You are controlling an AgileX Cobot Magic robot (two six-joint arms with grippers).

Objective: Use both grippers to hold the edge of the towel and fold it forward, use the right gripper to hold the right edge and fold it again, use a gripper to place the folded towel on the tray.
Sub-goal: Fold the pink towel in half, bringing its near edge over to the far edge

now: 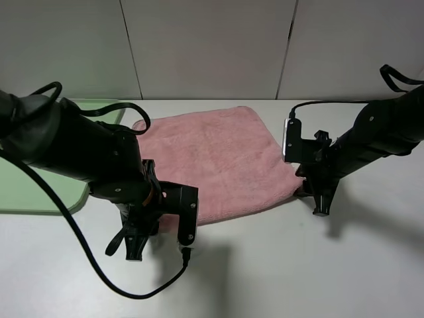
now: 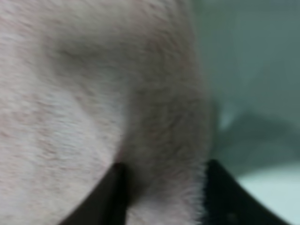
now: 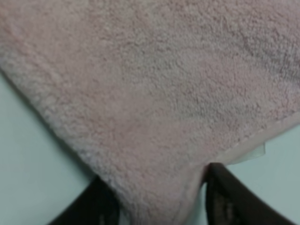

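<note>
Towel (image 1: 212,156) lies flat; left hand (image 2: 164,168) and right hand (image 3: 157,176) each clamp a near corner, with open surface (image 1: 298,265) in front.

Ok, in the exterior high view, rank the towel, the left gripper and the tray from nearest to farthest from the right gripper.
1. The towel: its near right corner sits between the jaws of the right gripper.
2. The left gripper: across the towel, at its near left corner.
3. The tray: far left, past the left gripper.
</note>
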